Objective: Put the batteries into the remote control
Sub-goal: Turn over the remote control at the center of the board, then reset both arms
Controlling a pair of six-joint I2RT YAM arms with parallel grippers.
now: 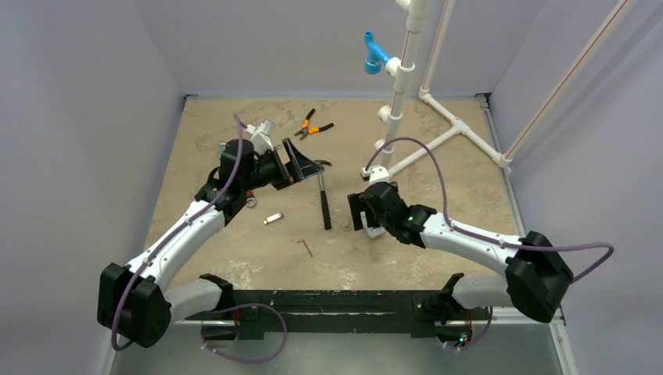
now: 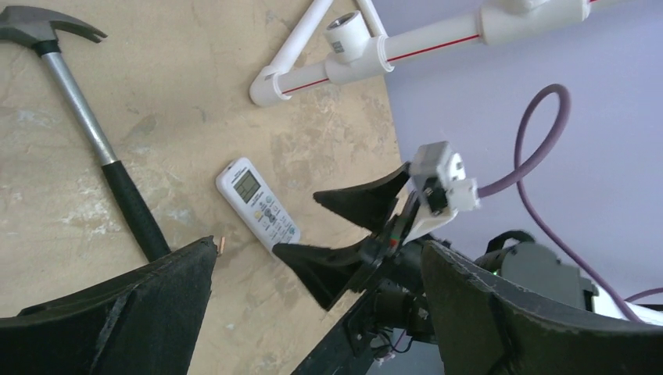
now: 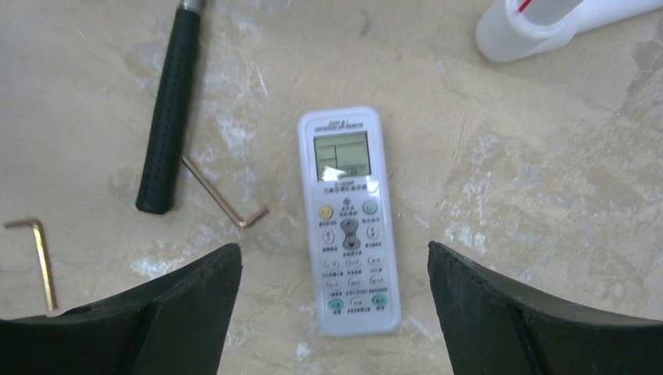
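Close to the arm bases, a small bent hex key (image 1: 306, 247) lies on the table (image 1: 234, 262). A bit further out, the right gripper (image 3: 332, 246) hangs right over the remote control (image 3: 349, 219). Its jaws are wide apart and hold nothing. The remote lies flat with its buttons up, beside the hammer (image 1: 324, 203).

I think the job is about done. The remote can stay lying as it is, with the batteries already in. So the jaws must move up and away from the remote. Another hex key (image 3: 215, 194) lies close by and could get bumped.

Further off, the left gripper (image 1: 301, 162) is up in the air, jaws apart and empty. I cannot see the batteries. Pliers (image 1: 313, 125) and white pipes (image 1: 461, 125) sit at the far end.
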